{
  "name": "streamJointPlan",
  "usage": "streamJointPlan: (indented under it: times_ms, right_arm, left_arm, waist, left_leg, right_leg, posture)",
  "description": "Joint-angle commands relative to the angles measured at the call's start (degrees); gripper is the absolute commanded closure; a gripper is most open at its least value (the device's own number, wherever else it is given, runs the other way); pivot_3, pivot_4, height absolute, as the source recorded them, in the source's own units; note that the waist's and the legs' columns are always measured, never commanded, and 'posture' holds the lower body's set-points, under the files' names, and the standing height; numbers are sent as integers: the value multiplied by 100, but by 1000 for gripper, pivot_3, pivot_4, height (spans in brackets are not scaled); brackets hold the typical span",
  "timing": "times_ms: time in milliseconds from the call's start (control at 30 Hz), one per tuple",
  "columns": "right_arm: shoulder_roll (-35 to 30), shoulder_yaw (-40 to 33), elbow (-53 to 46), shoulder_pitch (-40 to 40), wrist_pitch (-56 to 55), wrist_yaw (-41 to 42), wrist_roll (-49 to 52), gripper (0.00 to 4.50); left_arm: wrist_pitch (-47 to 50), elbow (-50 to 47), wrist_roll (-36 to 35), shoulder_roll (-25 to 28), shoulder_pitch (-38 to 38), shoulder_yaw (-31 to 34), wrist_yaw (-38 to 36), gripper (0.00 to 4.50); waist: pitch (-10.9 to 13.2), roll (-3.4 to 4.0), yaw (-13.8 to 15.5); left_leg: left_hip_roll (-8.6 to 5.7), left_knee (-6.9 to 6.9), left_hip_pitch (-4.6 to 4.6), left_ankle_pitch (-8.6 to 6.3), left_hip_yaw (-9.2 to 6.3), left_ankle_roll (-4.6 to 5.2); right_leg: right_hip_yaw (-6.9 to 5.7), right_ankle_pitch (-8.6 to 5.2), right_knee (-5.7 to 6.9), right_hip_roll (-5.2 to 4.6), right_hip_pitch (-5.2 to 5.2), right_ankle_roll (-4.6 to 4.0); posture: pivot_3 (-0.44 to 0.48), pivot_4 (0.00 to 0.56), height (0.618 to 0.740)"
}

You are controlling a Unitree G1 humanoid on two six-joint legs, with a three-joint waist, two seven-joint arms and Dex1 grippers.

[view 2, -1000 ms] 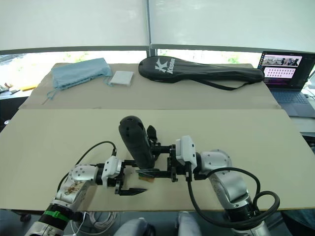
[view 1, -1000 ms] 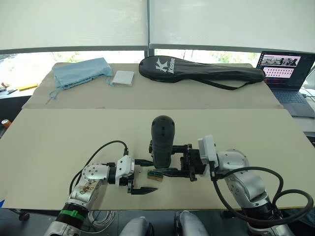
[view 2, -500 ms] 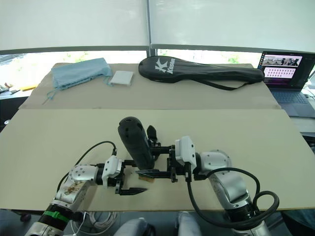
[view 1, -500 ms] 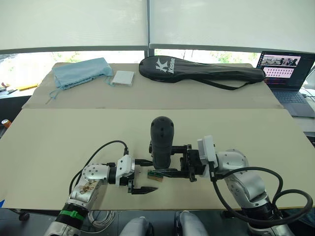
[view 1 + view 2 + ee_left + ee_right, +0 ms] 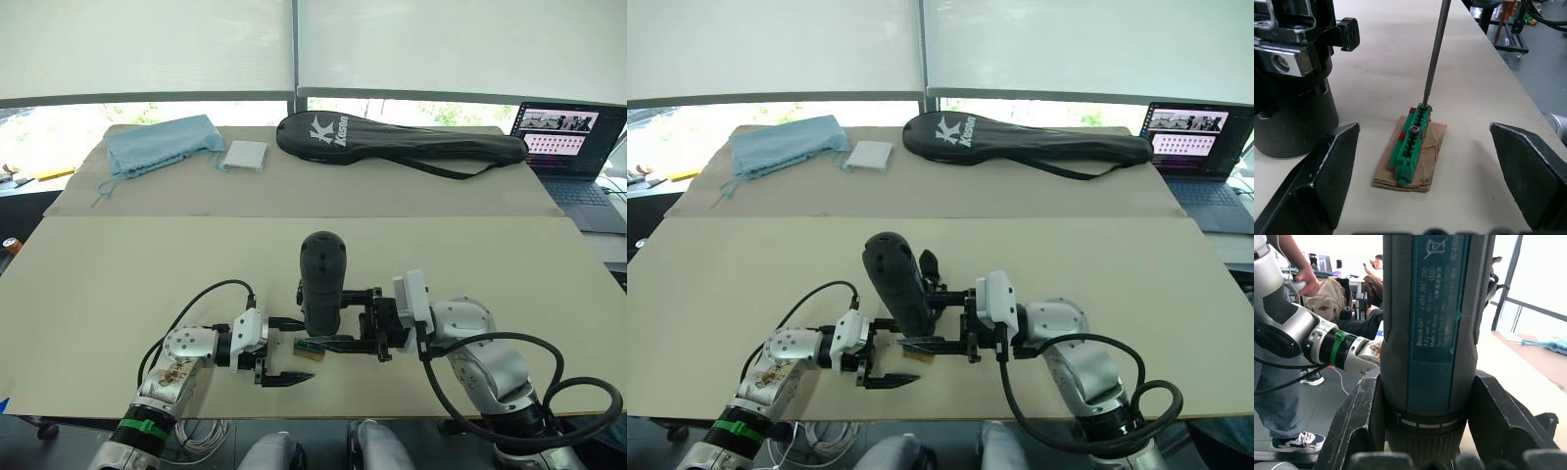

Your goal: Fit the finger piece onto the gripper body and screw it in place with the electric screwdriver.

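Observation:
The electric screwdriver (image 5: 323, 284) stands upright near the table's front edge, and my right gripper (image 5: 331, 319) is shut on its lower body (image 5: 1435, 333). Its thin bit (image 5: 1435, 54) points down onto the far end of a small green-and-tan block (image 5: 1410, 144). My left gripper (image 5: 292, 351) is open, one finger (image 5: 1327, 181) on each side of that block, not touching it. The gripper body (image 5: 1288, 98), black with a rounded base, stands just beyond the block; its pointed finger (image 5: 926, 262) sticks up behind the screwdriver. The finger piece is hidden.
At the back of the table lie a long black racket bag (image 5: 392, 142), a blue cloth (image 5: 162, 142) and a white pad (image 5: 243, 155). A laptop (image 5: 568, 147) sits at the far right. A person (image 5: 1283, 257) stands beyond the table edge.

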Motion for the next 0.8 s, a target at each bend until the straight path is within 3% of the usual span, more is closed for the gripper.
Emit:
streamJointPlan:
  times_ms: [33, 800]
  right_arm:
    - [2, -117, -208, -36, -127, -35, 171, 2582]
    - [-55, -132, -244, -21, -83, -21, 268, 2582]
  left_arm:
    - [74, 205, 102, 11, 136, -167, -34, 0]
    - [84, 184, 100, -14, 183, -179, 0, 0]
  waist:
    - [0, 0, 0]
    - [0, 0, 0]
  left_leg:
    - [0, 0, 0, 0, 0, 0]
    - [0, 0, 0, 0, 0, 0]
  right_leg:
    - [0, 0, 0, 0, 0, 0]
    - [1, 0, 0, 0, 0, 0]
  posture:
    - [0, 150, 740]
    - [0, 150, 740]
